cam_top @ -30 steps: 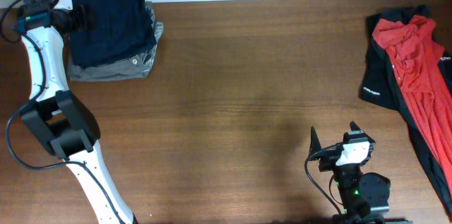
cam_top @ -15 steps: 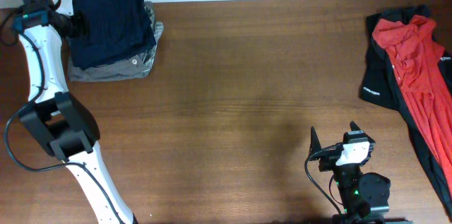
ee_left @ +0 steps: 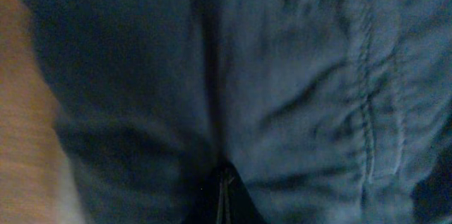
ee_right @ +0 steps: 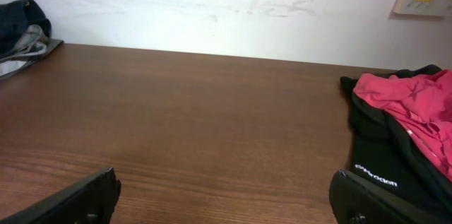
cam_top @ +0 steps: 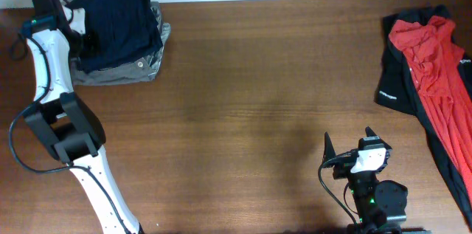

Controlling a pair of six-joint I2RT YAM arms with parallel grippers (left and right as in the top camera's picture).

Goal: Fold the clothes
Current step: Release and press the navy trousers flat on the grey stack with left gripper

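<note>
The clothes lie in two heaps. At the back left a dark navy garment (cam_top: 118,23) sits folded on an olive-grey one (cam_top: 122,73) with a metal button (cam_top: 141,62). My left gripper (cam_top: 75,21) is shut and pressed against the navy garment's left edge. In the left wrist view navy fabric (ee_left: 296,75) fills the frame around the closed fingertips (ee_left: 223,199); I cannot tell whether cloth is pinched between them. At the far right a red garment (cam_top: 428,57) lies crumpled over a black one (cam_top: 394,79). My right gripper (cam_top: 348,142) stands open and empty near the front edge.
The brown wooden table (cam_top: 258,79) stretches between the two heaps. A white wall (ee_right: 212,5) runs along the back edge. The left arm (cam_top: 51,94) reaches up the table's left side. The black garment (ee_right: 381,160) lies to the right of my right gripper (ee_right: 226,199).
My left gripper has closed from wide open to shut and moved down and toward the front, into the navy garment's left edge. The right arm has not moved.
</note>
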